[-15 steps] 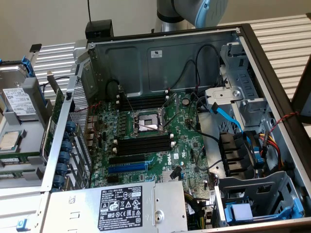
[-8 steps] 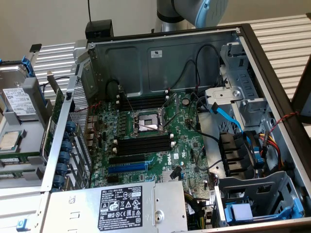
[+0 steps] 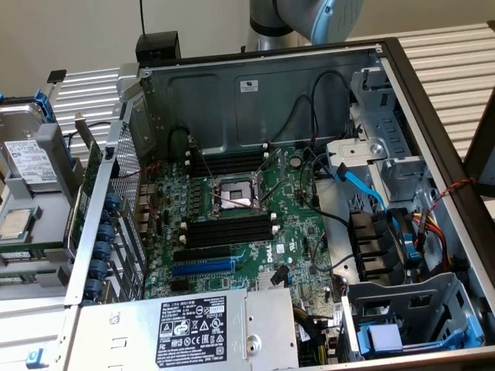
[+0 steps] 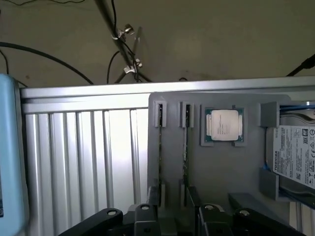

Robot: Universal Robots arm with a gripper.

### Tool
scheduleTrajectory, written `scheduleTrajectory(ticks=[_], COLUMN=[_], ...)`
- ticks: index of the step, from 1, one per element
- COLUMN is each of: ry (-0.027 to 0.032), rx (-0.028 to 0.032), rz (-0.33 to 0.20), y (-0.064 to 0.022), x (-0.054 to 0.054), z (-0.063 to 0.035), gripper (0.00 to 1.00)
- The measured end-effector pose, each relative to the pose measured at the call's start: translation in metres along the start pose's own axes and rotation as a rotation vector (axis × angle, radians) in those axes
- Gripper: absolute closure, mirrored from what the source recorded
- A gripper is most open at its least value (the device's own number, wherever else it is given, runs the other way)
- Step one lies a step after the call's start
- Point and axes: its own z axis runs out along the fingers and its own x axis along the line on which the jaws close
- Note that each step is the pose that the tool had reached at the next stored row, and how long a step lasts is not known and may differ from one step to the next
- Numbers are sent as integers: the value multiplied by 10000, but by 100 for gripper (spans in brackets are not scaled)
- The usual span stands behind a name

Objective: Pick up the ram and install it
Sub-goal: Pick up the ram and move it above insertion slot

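In the exterior view the robot arm (image 3: 305,19) is cut off at twelve o'clock and the grey tray (image 3: 48,135) at nine o'clock. From the wrist, two ram sticks (image 4: 160,147) stand edge-on, faces hidden, one end behind the gripper (image 4: 173,196); the hard drive (image 4: 295,157) runs off the picture's edge.

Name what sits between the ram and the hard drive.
A processor chip, held in the grey tray, as the wrist view shows.

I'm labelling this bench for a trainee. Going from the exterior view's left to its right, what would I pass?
hard drive → row of blue card clips → processor socket → blue data cable → red and yellow wires
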Motion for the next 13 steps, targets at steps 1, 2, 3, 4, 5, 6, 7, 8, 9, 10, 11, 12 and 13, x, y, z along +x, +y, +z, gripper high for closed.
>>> scheduleTrajectory(ticks=[1,2,3,4,5,6,7,8,9,10,11,12,13], ry=[-1,-3,-4,-4,-6,-5,-5,-5,-5,-4,-5,-5,-6], rx=[-85,-138,-150,-152,-150,-152,-151,-151,-151,-152,-152,-151,-151], rz=[3,4,5,5,5,7,6,5,5,6,6,6,6], y=[-1,-3,-8,-14,-18,-20,-24,-28,-30,-33,-35,-37,-39], x=[10,20,28,33,33,33,34,35,35,35,36,37,37], z=[5,14,29,46,66,83,101,119,137,155,174,192,210], gripper=[64,64,64,64,64,64,64,64,64,64,64,64,64])
